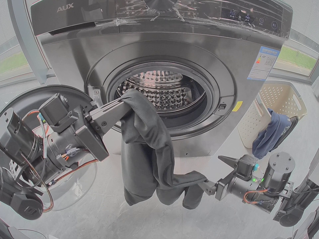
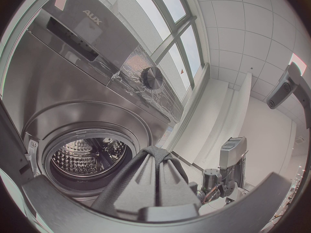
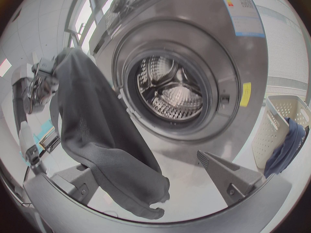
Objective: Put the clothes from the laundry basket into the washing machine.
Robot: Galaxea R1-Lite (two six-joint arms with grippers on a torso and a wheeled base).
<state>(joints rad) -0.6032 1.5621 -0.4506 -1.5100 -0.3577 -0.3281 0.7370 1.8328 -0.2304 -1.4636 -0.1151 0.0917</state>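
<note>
So the grey garment [image 1: 146, 140] looked soft and floppy. Left tool [image 1: 123, 105] clamped its bunched top, its lower part draped over one finger of the open right tool [image 1: 211, 170]

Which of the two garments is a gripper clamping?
The dark grey garment: the left gripper is shut on it before the open drum. The blue garment just hangs over the laundry basket rim, untouched.

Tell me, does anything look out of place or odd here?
The blue garment hangs over the rim of the laundry basket, half outside. The grey garment, clamped by the left gripper, only drapes over one finger of the open right gripper; it could slip off.
</note>
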